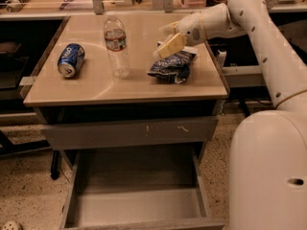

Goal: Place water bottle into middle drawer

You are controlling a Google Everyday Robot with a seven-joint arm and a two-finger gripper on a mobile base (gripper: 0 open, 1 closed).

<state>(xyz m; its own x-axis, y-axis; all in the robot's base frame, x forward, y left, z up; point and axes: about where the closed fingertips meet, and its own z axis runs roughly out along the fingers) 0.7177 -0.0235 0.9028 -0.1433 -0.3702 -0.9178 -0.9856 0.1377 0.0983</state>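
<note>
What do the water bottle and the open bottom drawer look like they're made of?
Water bottle: clear, glossy plastic; ribbed and see-through. Middle drawer: probably painted metal, matte grey, thin walls. The gripper hovers right of the bottle, near the blue bag.

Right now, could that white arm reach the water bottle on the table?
Probably yes. The gripper hovers over the chip bag, beside the upright water bottle, with only bare table between them and nothing blocking the way.
</note>
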